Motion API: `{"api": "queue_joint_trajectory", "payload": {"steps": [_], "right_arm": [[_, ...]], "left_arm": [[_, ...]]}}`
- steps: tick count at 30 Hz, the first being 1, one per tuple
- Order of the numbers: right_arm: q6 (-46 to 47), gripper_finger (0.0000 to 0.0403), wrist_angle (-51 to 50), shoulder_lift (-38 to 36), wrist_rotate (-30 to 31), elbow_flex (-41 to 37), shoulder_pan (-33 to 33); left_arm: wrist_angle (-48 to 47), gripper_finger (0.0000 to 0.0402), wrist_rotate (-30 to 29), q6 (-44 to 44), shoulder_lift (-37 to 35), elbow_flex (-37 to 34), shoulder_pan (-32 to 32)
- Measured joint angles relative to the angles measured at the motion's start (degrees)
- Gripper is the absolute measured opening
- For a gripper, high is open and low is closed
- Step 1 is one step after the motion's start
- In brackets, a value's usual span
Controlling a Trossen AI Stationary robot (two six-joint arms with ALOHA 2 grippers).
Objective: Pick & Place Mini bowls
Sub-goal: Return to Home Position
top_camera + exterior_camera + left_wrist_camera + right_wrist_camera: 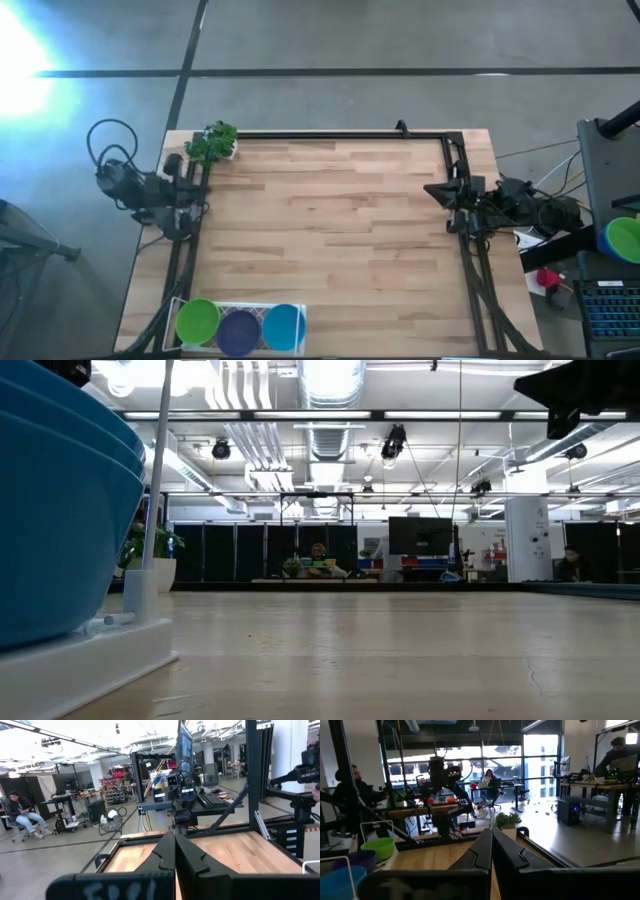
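Note:
Three mini bowls, green (197, 322), purple (238, 331) and blue (283, 327), sit side by side in a white mesh tray (296, 312) at the table's near left edge. The right wrist view shows the same bowls: green (381, 847), purple (355, 860), blue (337, 881). The blue bowl (60, 510) fills the left of the low view. My left gripper (175, 847) is shut and holds nothing; it is drawn back at the table's left edge (195, 205). My right gripper (491, 842) is shut and holds nothing at the right edge (434, 189). Both are far from the bowls.
A leafy green toy plant (212, 143) stands at the far left corner. A dark metal frame (330, 134) runs along the far edge and both sides of the wooden table (330, 230). More stacked bowls (624, 238) lie off the table at the right. People sit in the room beyond.

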Motion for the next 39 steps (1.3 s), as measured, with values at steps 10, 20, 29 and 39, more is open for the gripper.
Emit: {"api": "queue_joint_trajectory", "payload": {"steps": [10,20,29,39], "right_arm": [[1.4,0.0008,6.3,0.0,-0.1,-8.1,0.0],[3.7,0.0008,12.2,0.0,-0.8,-15.2,0.0],[3.4,0.0008,11.7,0.3,-2.2,-15.1,0.0],[2.9,0.0008,11.6,0.4,-2.2,-15.1,0.0]], "left_arm": [[6.5,0.0000,0.0,-1.2,0.0,-8.4,0.0],[17.9,0.0000,-0.2,-1.3,-0.1,-18.4,0.0],[28.8,0.0000,-0.5,-1.4,-0.1,-26.8,0.0],[32.0,0.0000,-0.4,-3.9,-0.1,-32.2,0.1]]}}
